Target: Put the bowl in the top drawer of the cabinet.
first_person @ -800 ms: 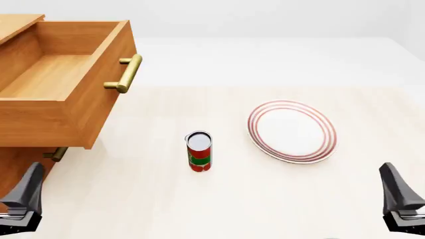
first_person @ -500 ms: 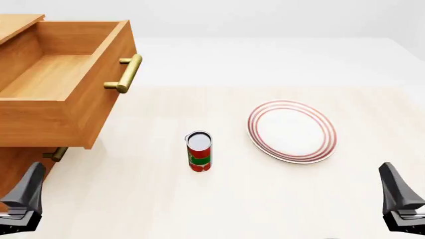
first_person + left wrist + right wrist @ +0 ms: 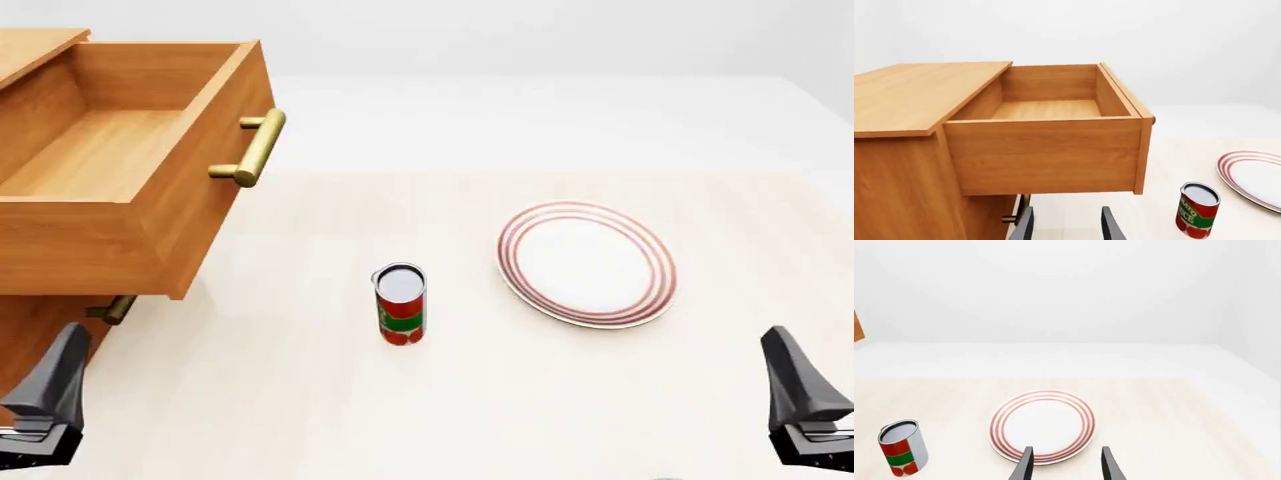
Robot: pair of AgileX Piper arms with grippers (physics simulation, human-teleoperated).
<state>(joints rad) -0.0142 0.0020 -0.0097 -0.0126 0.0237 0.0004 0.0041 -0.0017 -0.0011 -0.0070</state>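
Only a sliver of the bowl's rim shows, at the front view's bottom edge, right of centre. The cabinet [image 3: 40,345] stands at the table's left, with its top drawer [image 3: 107,150] pulled out and its wooden floor bare; the brass handle [image 3: 254,148] faces right. In the left wrist view the top drawer [image 3: 1047,107] hangs open just ahead of my left gripper [image 3: 1066,222], which is open and holds nothing. My right gripper [image 3: 1066,462] is open too, just short of the plate's near rim. In the front view the left gripper [image 3: 54,385] and the right gripper [image 3: 801,390] sit low at the near corners.
A flat white plate with red rings [image 3: 587,264] lies right of centre. A red and green tomato can [image 3: 400,303] stands upright in the middle. The lower drawer's handle [image 3: 114,308] pokes out beneath the open drawer.
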